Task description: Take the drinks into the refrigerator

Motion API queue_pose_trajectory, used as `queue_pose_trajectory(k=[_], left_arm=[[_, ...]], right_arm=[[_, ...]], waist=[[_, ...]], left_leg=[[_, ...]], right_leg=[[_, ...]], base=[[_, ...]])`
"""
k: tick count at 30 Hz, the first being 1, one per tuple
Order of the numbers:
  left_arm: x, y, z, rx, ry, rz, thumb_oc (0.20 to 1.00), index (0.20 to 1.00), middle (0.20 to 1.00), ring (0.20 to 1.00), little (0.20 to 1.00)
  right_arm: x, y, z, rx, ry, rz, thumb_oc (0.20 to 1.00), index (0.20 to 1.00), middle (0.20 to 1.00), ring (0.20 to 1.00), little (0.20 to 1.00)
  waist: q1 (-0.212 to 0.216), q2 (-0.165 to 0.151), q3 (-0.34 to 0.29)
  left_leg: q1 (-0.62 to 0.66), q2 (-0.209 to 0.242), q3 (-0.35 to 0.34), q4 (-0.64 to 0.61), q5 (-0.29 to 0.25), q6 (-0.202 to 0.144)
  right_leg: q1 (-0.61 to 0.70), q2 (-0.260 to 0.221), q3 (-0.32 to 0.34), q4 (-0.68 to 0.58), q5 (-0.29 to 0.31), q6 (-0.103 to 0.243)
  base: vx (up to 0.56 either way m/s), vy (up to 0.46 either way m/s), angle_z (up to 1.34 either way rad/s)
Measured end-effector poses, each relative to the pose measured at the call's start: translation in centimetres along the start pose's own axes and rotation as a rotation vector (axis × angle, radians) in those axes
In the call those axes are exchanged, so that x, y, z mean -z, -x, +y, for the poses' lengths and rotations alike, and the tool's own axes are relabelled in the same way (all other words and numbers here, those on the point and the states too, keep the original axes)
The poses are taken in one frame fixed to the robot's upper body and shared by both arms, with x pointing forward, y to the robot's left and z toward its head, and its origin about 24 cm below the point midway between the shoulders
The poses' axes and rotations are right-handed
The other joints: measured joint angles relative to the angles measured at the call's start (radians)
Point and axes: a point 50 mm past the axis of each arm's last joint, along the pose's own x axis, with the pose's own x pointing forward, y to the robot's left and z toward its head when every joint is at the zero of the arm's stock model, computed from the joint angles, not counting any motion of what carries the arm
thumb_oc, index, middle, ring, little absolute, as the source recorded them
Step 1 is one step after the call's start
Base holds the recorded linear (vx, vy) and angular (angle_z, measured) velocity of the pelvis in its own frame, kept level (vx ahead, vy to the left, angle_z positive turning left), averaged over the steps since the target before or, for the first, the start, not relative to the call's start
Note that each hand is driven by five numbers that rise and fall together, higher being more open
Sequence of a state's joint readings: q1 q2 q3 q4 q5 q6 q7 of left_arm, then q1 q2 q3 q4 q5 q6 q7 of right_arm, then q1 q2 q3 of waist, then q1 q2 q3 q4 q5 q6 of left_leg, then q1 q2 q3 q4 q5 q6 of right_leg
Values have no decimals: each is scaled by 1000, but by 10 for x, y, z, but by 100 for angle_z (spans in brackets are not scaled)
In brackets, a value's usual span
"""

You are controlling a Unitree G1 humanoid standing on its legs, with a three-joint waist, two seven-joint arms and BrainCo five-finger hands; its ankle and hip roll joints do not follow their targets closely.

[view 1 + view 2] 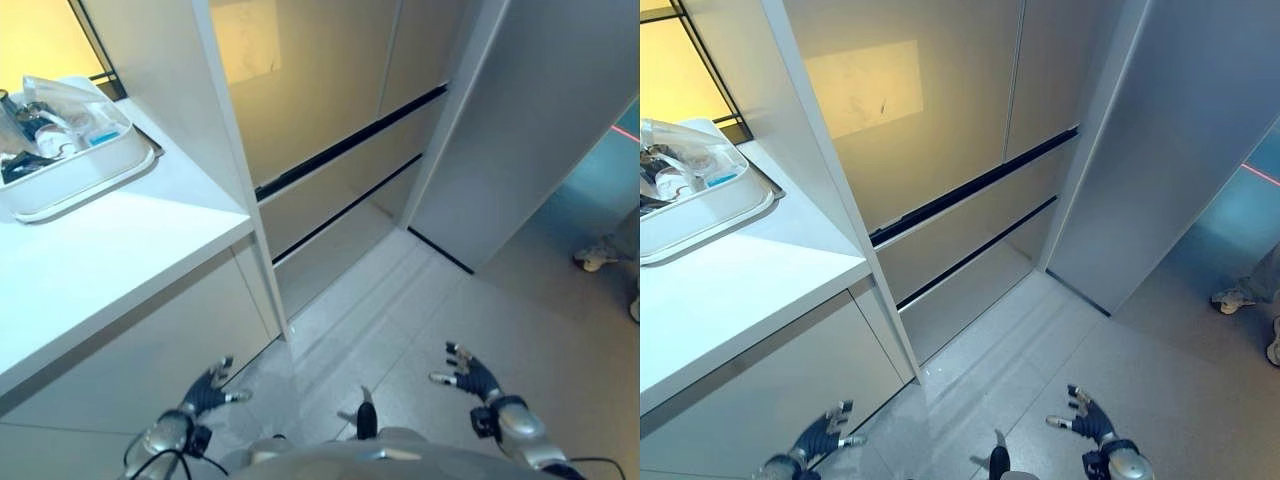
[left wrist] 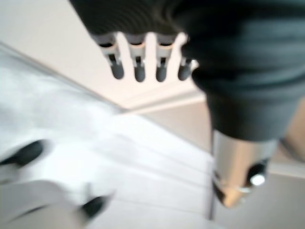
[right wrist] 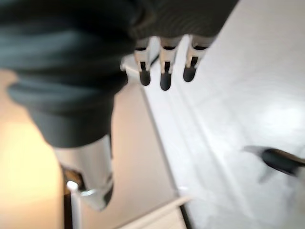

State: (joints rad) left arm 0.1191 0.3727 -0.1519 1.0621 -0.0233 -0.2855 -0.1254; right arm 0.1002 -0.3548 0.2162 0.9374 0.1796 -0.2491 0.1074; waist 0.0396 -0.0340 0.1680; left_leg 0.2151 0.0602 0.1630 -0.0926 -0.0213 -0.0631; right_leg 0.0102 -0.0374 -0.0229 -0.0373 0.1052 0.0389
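Left eye view: left robot hand point(image 1: 207, 392) and right robot hand point(image 1: 473, 376), fingers spread, empty, low over floor point(image 1: 400, 310). Refrigerator point(image 1: 330, 110) closed, ahead of both. Worktop point(image 1: 110, 240) with tray point(image 1: 90, 170) beyond left robot hand.

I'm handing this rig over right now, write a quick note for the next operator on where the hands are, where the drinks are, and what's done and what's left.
Left hand: open, holding nothing, low by the cabinet under the counter.
Right hand: open, holding nothing, low over the floor.
Drinks: none in either hand. A white tray of clear wrapped items sits on the counter to the left; I cannot tell whether drinks are among them.
Refrigerator: straight ahead, doors and drawers all closed.
Done: nothing visible.
Left: open the refrigerator, pick up the drinks, place them inside.
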Motion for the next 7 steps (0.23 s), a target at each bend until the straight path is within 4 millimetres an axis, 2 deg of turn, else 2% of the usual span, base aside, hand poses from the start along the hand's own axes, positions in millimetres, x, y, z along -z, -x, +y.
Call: queue_pose_trajectory(k=[1, 4, 7], left_arm=[[17, 3, -3, -29, 56, 85, 1000, 1000, 1000, 1000, 1000], [46, 12, -12, -67, 122, 233, 1000, 1000, 1000, 1000, 1000], [53, 14, -20, -96, 203, 285, 1000, 1000, 1000, 1000, 1000]], right_arm=[[10, 1, 5, -7, 4, 47, 1000, 1000, 1000, 1000, 1000], [32, 6, 16, -23, 4, 151, 1000, 1000, 1000, 1000, 1000], [47, 9, 29, -37, -21, 228, 1000, 1000, 1000, 1000, 1000]], waist=[[1, -1, -5], [2, -4, -10], [4, -6, -16]], left_leg=[[0, 0, 4, 0, 0, 1], [-3, 0, 13, 0, -2, 1], [-3, 0, 20, 4, -2, 1]], right_leg=[[-3, 0, 2, -3, 1, 1], [-9, 0, 6, -4, 4, -1], [-10, 1, 11, -6, 7, -1]], base=[[-2, 5, -9], [11, 2, -8], [6, 1, -7]])
